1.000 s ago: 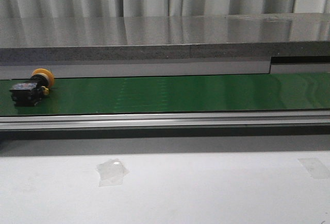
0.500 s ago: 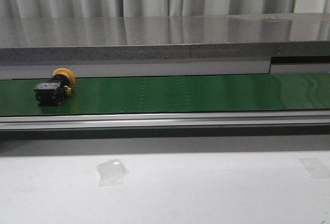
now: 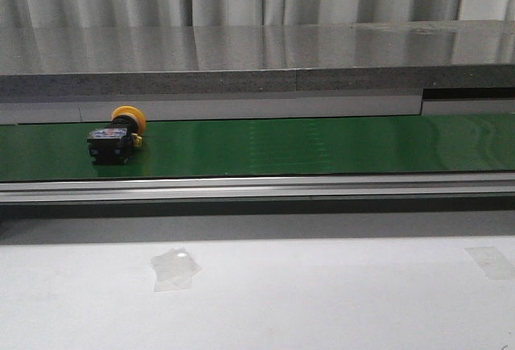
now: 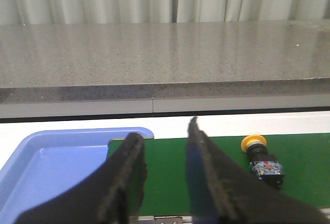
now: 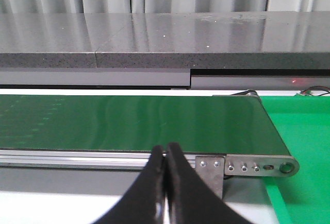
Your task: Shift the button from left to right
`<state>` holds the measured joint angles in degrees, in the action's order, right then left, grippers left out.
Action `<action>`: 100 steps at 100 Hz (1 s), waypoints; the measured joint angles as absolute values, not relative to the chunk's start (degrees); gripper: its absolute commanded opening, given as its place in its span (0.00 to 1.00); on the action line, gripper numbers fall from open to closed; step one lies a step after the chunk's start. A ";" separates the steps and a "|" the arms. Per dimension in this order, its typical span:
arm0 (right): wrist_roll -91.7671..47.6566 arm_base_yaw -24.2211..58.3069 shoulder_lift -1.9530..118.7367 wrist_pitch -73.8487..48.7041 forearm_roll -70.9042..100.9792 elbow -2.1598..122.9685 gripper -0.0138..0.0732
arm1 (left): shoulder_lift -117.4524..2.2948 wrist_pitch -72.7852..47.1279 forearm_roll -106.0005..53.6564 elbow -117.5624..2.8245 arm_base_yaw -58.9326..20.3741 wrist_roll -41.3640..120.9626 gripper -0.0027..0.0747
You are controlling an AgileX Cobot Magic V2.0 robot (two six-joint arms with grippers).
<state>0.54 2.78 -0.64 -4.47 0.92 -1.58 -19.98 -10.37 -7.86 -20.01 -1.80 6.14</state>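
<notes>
The button (image 3: 117, 135) lies on its side on the green conveyor belt (image 3: 322, 145) toward the left, yellow cap to the rear and dark boxy body to the front. The left wrist view shows the button (image 4: 262, 159) on the belt, apart from my left gripper (image 4: 164, 137), which is open with nothing between its fingers. My right gripper (image 5: 166, 152) is shut and empty in front of the belt's right end (image 5: 154, 121). Neither gripper shows in the front view.
A blue tray (image 4: 56, 157) sits at the belt's left end. A green surface (image 5: 304, 152) lies past the belt's right end. A grey stone ledge (image 3: 257, 56) runs behind the belt, an aluminium rail (image 3: 257, 187) along its front. Tape patches (image 3: 175, 268) mark the white table.
The button has travelled to the right along the belt, from the far left edge to about a quarter of the way across. No gripper is touching it.
</notes>
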 measured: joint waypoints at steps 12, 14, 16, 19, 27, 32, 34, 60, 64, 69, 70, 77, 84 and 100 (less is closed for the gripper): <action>0.54 2.78 -0.64 -4.33 0.92 -1.58 0.08 | -19.98 -10.35 -7.86 -20.01 -1.80 6.14 0.01; 0.54 2.78 -0.64 -4.30 0.92 -1.58 0.08 | -19.98 -10.35 -7.86 -20.01 -1.80 6.14 0.01; 0.54 2.78 -0.64 -4.19 0.92 -1.58 0.08 | -19.98 -10.25 -7.86 -20.01 -1.80 6.14 0.01; 0.54 2.78 -0.64 -4.19 0.92 -1.58 0.08 | -19.98 -10.25 -7.86 -20.01 -1.80 6.14 0.01; 0.54 2.78 -0.64 -3.95 0.92 -1.58 0.08 | -19.98 -10.25 -7.86 -20.01 -1.80 6.14 0.01; 0.54 2.78 -0.64 -3.33 0.92 -1.58 0.08 | -19.98 -10.25 -7.86 -20.01 -1.80 6.14 0.01; 0.54 2.78 -0.64 -2.98 0.92 -1.58 0.08 | -19.98 -10.25 -7.86 -20.01 -1.80 6.14 0.01; 0.54 2.78 -0.64 2.68 1.38 -1.44 0.08 | -19.98 -10.25 -7.86 -20.01 -1.80 6.14 0.01; 0.54 2.78 -0.64 2.34 1.89 -0.92 0.08 | -19.98 -10.25 -7.86 -20.01 -1.80 6.14 0.01; 0.54 2.78 -0.64 0.93 2.79 0.64 0.08 | -19.98 -10.25 -7.86 -20.01 -1.80 6.14 0.01; 0.54 2.78 -0.64 0.65 2.92 0.90 0.08 | -19.98 -10.25 -7.86 -20.01 -1.80 6.14 0.01; 0.54 2.78 -0.64 -3.17 3.76 4.24 0.08 | -19.98 -10.25 -7.86 -20.01 -1.80 6.14 0.01; 0.54 2.78 0.21 -8.29 3.96 8.47 0.08 | -19.98 -10.25 -7.86 -20.01 -1.80 6.14 0.01; 0.54 2.78 7.37 -20.31 4.09 18.82 0.08 | -19.98 -10.25 -7.86 -20.01 -1.80 6.14 0.01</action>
